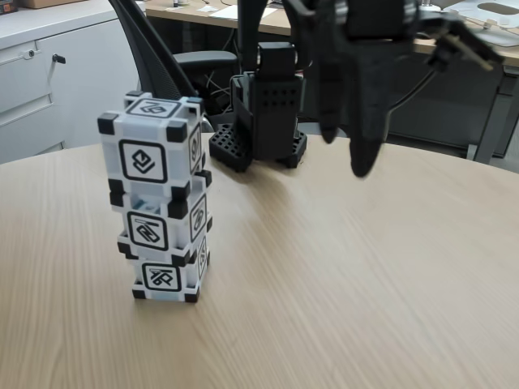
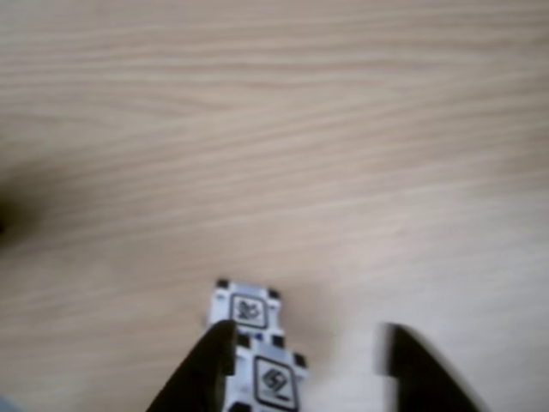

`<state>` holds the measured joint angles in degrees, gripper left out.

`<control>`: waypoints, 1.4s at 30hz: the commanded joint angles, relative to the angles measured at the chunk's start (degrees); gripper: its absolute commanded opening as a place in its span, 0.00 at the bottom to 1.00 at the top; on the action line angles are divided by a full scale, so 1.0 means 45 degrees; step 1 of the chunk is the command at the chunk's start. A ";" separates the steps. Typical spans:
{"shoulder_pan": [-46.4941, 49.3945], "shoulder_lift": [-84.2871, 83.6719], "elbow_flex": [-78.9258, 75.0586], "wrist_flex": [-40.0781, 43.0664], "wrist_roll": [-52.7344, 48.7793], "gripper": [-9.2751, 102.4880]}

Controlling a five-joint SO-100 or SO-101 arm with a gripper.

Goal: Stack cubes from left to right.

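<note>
Cubes: I see all three stacked in one slightly crooked tower, toward the table's left edge in the fixed view.
Gripper: I've got it hanging above the table, fingers partly open, holding nothing, well apart from the tower.
Arm base: black, at the far edge.

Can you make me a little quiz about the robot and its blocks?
1. How many cubes are in the stack on the table?
2. True or false: the gripper is squeezing the top cube.
3. Where is the gripper in the fixed view? A) left of the stack B) right of the stack, up in the air C) lying flat on the table

Key:
1. Three, one on top of another.
2. False. Its fingers are apart and touch nothing.
3. B
</note>
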<state>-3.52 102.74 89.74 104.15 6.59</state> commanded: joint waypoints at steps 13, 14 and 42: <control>-0.0078 0.0000 -0.0293 0.0039 0.0762 0.08; -0.0078 0.0000 -0.0293 0.0039 0.0762 0.08; -0.0059 0.0000 -0.0313 0.0137 0.0762 0.08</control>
<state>-4.31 102.39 89.74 104.15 9.32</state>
